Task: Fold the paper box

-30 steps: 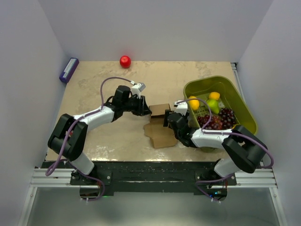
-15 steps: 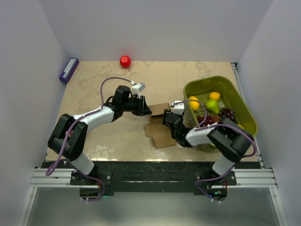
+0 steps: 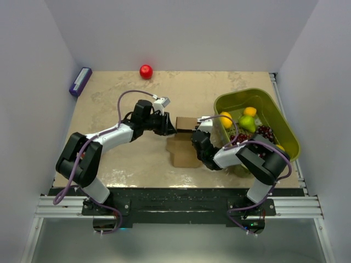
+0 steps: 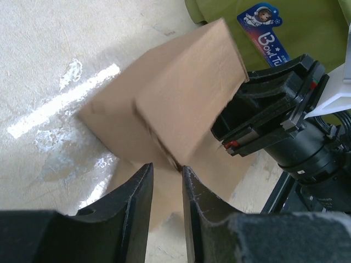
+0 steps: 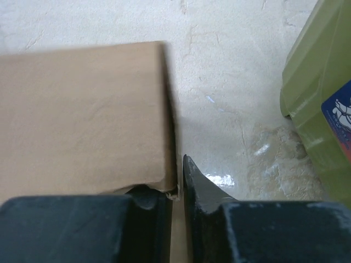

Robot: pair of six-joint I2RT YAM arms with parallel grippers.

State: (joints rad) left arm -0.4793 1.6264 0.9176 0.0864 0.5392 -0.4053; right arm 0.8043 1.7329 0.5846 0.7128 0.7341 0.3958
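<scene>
A purple block (image 3: pixel 80 81) lies at the far left edge of the table (image 3: pixel 120 98), against the wall, and a red ball (image 3: pixel 146 71) sits at the far edge, a little left of centre. The left arm reaches in toward the middle, and the left fingers (image 4: pixel 137 208) are slightly open at a lower corner of a raised panel of the paper box (image 3: pixel 184 153), with nothing gripped between them. The paper box sits on the table between the two arms, just left of the green basket (image 3: pixel 277 109). Its near part lies flat, while the far panels stand up, tilted and folded at an angle. From the other side, the right fingers (image 5: pixel 200 186) pinch the edge of an upright panel, with only the thin cardboard between them. The green basket stands at the right of the table. It holds an orange fruit (image 3: pixel 226 119), a green one (image 3: pixel 248 123), a yellow one (image 3: pixel 250 111) and dark grapes (image 3: pixel 263 134). A blue cartoon sticker (image 4: pixel 263 24) is on its outer wall
</scene>
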